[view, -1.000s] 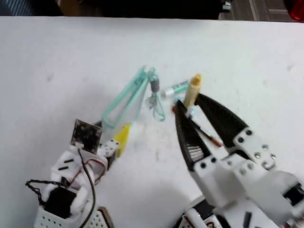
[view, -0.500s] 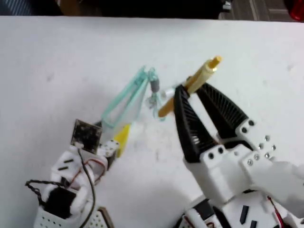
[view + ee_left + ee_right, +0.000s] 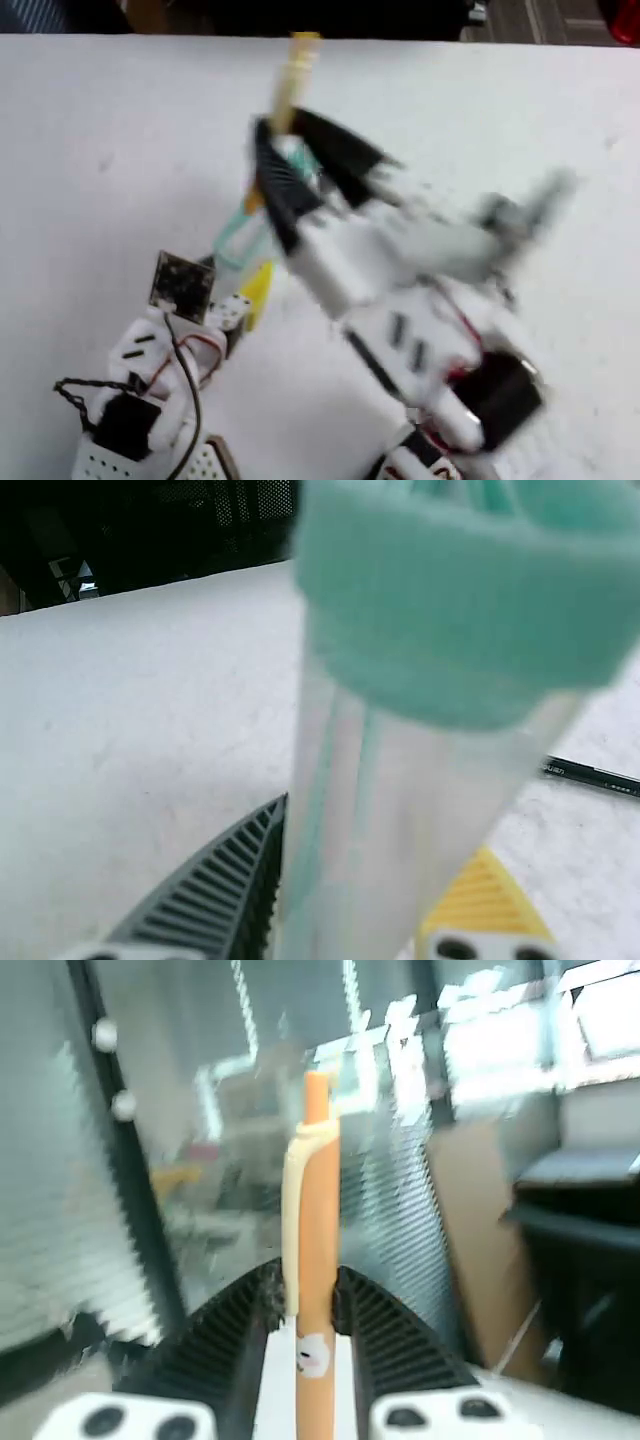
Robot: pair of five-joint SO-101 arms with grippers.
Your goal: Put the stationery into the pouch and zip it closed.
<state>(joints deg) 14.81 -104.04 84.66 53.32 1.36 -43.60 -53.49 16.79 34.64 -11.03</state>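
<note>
A clear pouch (image 3: 232, 238) with a teal zip edge stands upright on the table, and my left gripper (image 3: 246, 290) is shut on its lower end. In the left wrist view the pouch (image 3: 400, 730) rises between a dark ribbed finger (image 3: 225, 890) and a yellow one (image 3: 482, 900). My right gripper (image 3: 278, 122) is blurred above the pouch's far end and hides part of it. It is shut on a yellow pen (image 3: 292, 70) that sticks out past its tips. The right wrist view has the pen (image 3: 315, 1260) upright between the black fingers (image 3: 380, 1330).
A thin dark pen (image 3: 592, 776) lies on the white table (image 3: 100, 130) just beyond the pouch. The table's far edge (image 3: 400, 40) runs along the back with a dark floor behind it. Both arm bases stand at the near edge.
My right gripper lifted the yellow pen off the table and swung left with it to above the pouch. The left arm and the pouch have stayed put.
</note>
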